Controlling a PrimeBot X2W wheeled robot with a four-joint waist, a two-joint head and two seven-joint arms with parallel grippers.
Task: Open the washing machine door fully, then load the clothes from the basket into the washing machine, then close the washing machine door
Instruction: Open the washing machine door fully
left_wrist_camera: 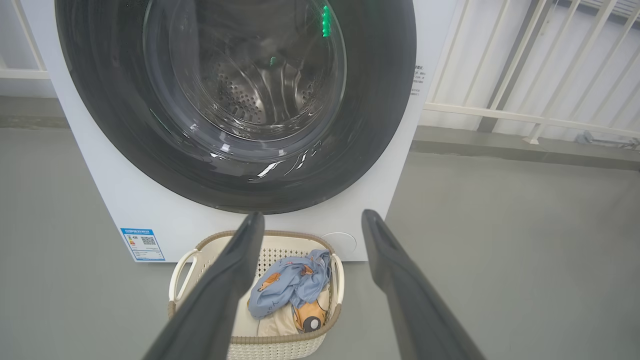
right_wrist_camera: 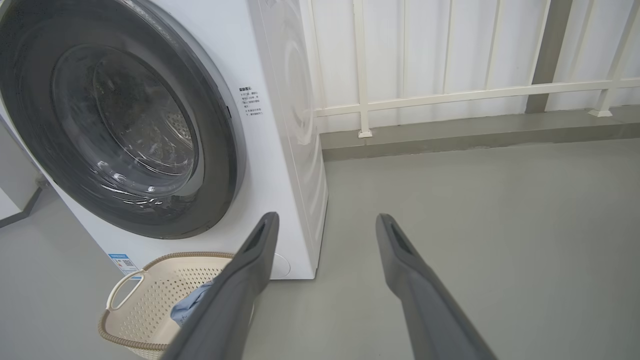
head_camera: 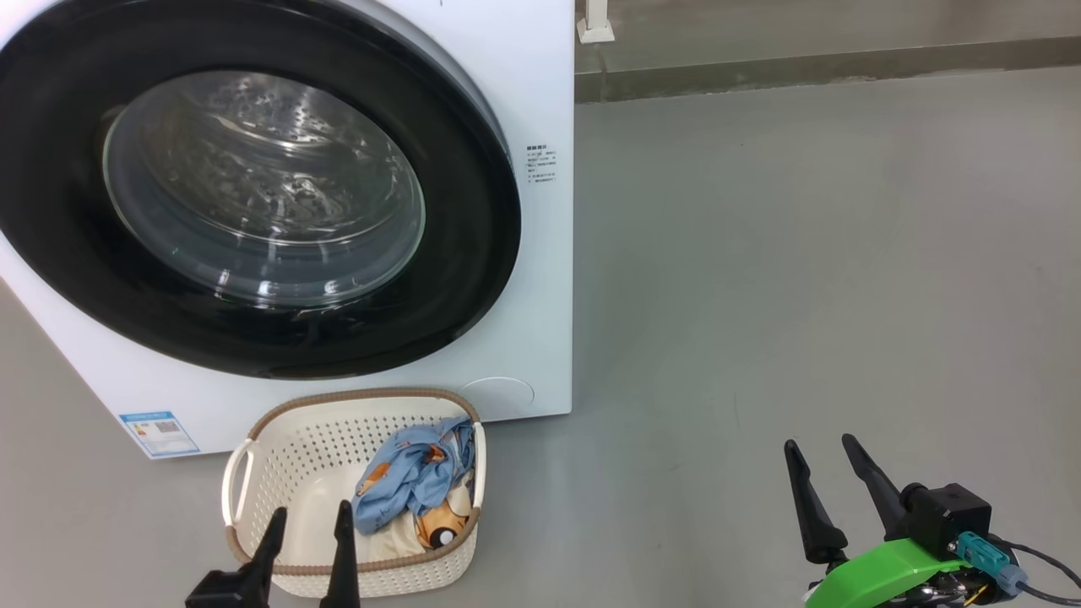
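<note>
The white washing machine (head_camera: 540,93) stands on the floor with its round black door (head_camera: 473,279) shut flat against the front; the glass window (head_camera: 262,190) shows the steel drum behind. Just in front sits the cream basket (head_camera: 296,439), holding the clothes: a light blue garment (head_camera: 410,477) over a cream one (head_camera: 439,528). My left gripper (head_camera: 311,511) hovers open over the basket's near rim, nothing between its fingers. My right gripper (head_camera: 821,442) is open over bare floor, well right of the basket. The left wrist view shows door (left_wrist_camera: 125,125), basket (left_wrist_camera: 280,345) and clothes (left_wrist_camera: 290,285).
Grey floor (head_camera: 802,253) spreads to the right of the machine. A low grey kerb (head_camera: 828,67) and a white railing (right_wrist_camera: 450,95) run along the back. A blue label (head_camera: 160,432) is stuck on the machine's lower left front.
</note>
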